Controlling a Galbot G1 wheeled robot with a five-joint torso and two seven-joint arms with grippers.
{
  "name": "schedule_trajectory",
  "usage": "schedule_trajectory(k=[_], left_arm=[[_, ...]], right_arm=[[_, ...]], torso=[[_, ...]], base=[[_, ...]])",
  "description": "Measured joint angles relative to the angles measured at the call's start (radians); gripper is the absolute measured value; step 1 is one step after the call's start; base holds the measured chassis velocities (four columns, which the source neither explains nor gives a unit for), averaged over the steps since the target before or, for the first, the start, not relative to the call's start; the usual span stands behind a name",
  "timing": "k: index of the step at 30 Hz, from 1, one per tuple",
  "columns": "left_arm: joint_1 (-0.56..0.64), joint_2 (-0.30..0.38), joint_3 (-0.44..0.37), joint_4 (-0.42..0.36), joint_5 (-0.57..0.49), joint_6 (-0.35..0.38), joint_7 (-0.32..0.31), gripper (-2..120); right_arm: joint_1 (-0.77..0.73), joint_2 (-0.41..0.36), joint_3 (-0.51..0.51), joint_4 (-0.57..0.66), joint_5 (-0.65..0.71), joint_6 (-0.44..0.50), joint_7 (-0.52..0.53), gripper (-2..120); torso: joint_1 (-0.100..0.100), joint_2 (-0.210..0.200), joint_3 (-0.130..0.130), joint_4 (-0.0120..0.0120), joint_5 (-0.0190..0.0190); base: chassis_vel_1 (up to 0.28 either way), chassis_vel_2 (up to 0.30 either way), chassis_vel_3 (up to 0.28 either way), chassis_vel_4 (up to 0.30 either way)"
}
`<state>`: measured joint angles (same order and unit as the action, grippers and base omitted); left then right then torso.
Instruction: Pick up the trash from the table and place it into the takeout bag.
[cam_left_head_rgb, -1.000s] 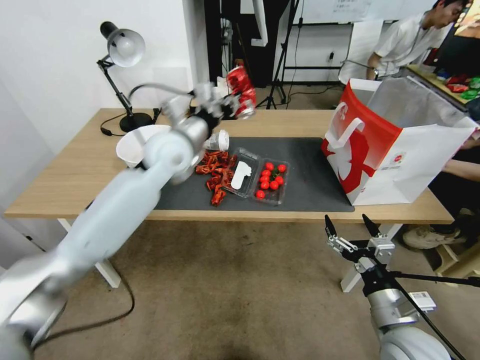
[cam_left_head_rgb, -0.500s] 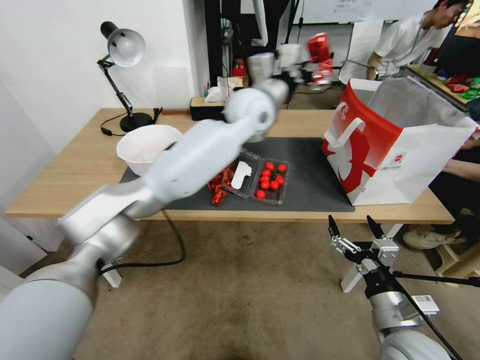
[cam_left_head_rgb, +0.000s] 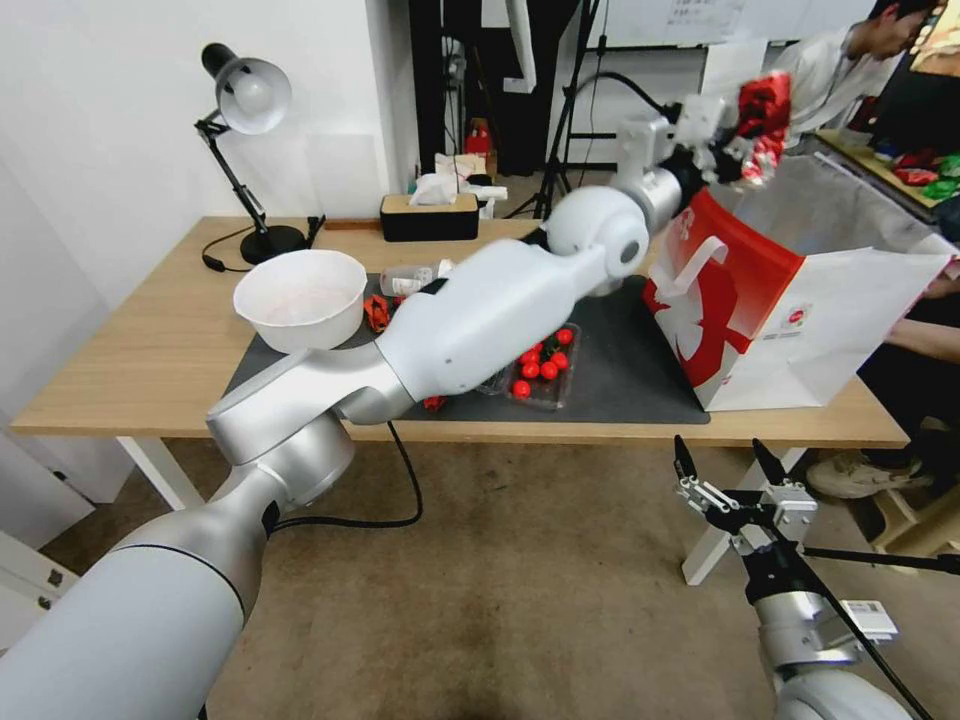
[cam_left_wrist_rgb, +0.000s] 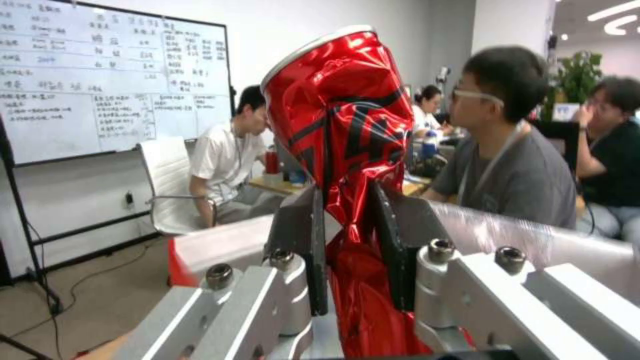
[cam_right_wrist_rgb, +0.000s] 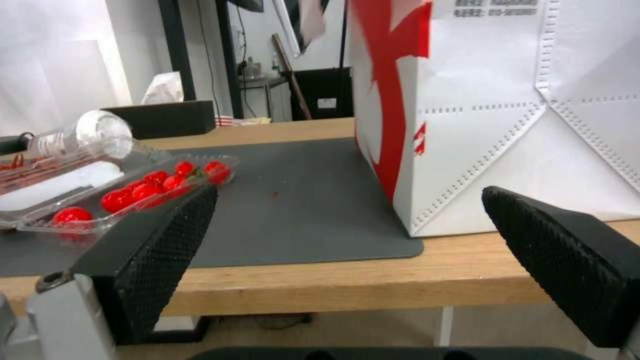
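Observation:
A crushed red can (cam_left_head_rgb: 762, 108) (cam_left_wrist_rgb: 343, 115) is held in the air by my left gripper (cam_left_head_rgb: 745, 135) (cam_left_wrist_rgb: 350, 235), shut on its lower half. The can hangs over the back left corner of the takeout bag's (cam_left_head_rgb: 800, 300) open, foil-lined top. My left arm reaches across the table (cam_left_head_rgb: 130, 340) from the left. On the dark mat lie a clear cup (cam_left_head_rgb: 410, 280) (cam_right_wrist_rgb: 87, 136) on its side, a clear tray of cherry tomatoes (cam_left_head_rgb: 545, 365) (cam_right_wrist_rgb: 137, 192) and red scraps (cam_left_head_rgb: 377, 312). My right gripper (cam_left_head_rgb: 728, 468) (cam_right_wrist_rgb: 350, 200) is open, low in front of the table's edge.
A white bowl (cam_left_head_rgb: 300, 297) stands at the mat's left end. A desk lamp (cam_left_head_rgb: 245, 95) and a black tissue box (cam_left_head_rgb: 428, 215) are at the back of the table. People sit beyond and right of the bag. The bag (cam_right_wrist_rgb: 507, 100) stands on the mat's right end.
My left arm has swung right and upward with the can, from above the table's back middle to above the bag. The right gripper sits slightly lower in view.

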<state>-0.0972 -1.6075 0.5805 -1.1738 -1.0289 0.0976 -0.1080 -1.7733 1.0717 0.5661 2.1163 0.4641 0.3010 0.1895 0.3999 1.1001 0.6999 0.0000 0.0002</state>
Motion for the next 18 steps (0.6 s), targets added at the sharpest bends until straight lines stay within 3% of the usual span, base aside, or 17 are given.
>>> schedule_trajectory(k=[5,9,12,14,18], left_arm=[[0.017,0.0,0.006,0.0,0.012,-0.004,-0.001,15],[0.022,0.0,0.005,0.0,0.014,-0.004,-0.003,25],[0.023,0.0,-0.001,-0.007,0.013,-0.004,-0.005,41],[0.026,0.001,-0.002,-0.014,0.013,-0.004,-0.008,42],[0.041,0.032,-0.002,-0.06,0.013,-0.005,-0.021,61]], right_arm=[[0.009,-0.004,-0.003,-0.013,0.009,0.005,-0.002,100],[0.019,-0.004,-0.018,-0.025,0.006,0.008,-0.013,100],[0.03,-0.002,-0.035,-0.029,0.001,0.008,-0.015,100],[0.035,-0.002,-0.04,-0.03,-0.001,0.008,-0.016,100],[0.042,-0.003,-0.048,-0.03,-0.005,0.008,-0.016,100]], torso=[[0.0,0.0,0.0,0.0001,-0.0001],[0.0,0.0,0.0,0.0,0.0],[0.0,0.0,0.0,0.0,0.0],[0.0,0.0,0.0,0.0,-0.0001],[0.0,0.0,0.0,-0.0001,-0.0001]], base=[[0.0,0.0,0.0,0.0],[0.0,0.0,0.0,0.0],[0.0,0.0,0.0,0.0],[0.0,0.0,0.0,0.0],[0.0,0.0,0.0,0.0]])
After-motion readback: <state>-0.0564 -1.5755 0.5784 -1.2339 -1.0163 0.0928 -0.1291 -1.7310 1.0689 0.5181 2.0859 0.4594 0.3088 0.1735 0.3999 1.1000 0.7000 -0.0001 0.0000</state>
